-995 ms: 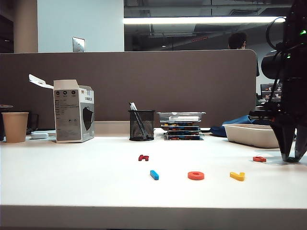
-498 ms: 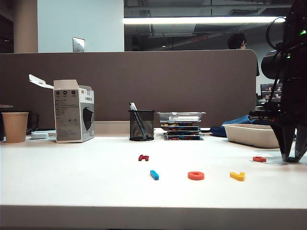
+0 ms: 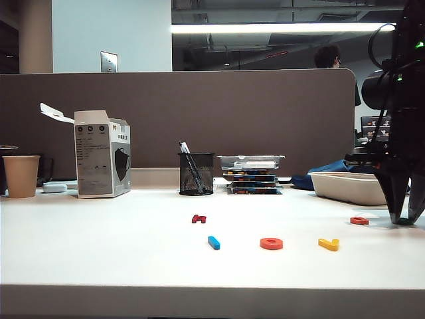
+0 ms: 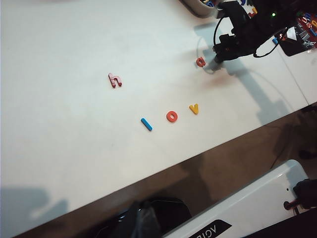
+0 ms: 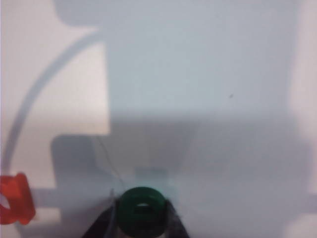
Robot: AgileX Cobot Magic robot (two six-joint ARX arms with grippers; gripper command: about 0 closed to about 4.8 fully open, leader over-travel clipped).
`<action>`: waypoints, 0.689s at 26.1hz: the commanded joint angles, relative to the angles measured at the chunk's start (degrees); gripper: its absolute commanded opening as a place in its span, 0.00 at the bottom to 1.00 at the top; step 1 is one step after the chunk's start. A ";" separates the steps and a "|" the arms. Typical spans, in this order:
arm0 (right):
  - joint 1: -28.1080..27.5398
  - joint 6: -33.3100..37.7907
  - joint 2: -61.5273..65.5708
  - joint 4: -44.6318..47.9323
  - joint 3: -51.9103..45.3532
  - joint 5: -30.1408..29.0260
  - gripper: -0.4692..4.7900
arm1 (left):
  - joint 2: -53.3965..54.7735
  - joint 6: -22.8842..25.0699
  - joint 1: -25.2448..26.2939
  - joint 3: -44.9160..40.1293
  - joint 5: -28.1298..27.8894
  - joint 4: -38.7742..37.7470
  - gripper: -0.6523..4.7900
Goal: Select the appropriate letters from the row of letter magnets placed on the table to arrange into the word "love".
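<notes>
Nothing moved since the earlier frames: same layout, same arm pose. On the white table [image 3: 99,252], left to right in the exterior view: paper cup [image 3: 20,176] at the far left edge, open carton [image 3: 101,154] beside it, mesh pen holder [image 3: 196,173] near the middle, stack of trays [image 3: 251,174] just right of that, pale tub [image 3: 348,187] at the right, all along the brown partition [image 3: 199,113]. Closer to the camera, the letter magnets: dark red blocky letter [image 3: 198,218] left of centre, blue bar [image 3: 213,242] lower, orange-red ring [image 3: 271,244] at centre, yellow V [image 3: 329,244] to its right, orange-red angular letter [image 3: 359,220] farther right and higher. Right gripper [image 3: 405,220] at the far right edge, pointing down with tips at the table, just beside the angular letter. In the right wrist view, right gripper [image 5: 142,218] closed on the dark green rounded letter [image 5: 142,210], fingers pressed against both its sides, angular letter at the frame's left edge. Left gripper closed on nothing.
</notes>
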 commanded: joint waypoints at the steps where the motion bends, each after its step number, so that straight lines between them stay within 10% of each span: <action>1: 0.02 0.07 -0.22 0.31 0.13 0.07 0.29 | -0.13 0.26 0.04 0.28 -0.20 0.74 0.11; 18: 0.09 1.99 -14.34 -1.73 -6.32 -4.83 0.29 | -0.13 0.26 0.04 0.31 -0.17 0.74 0.11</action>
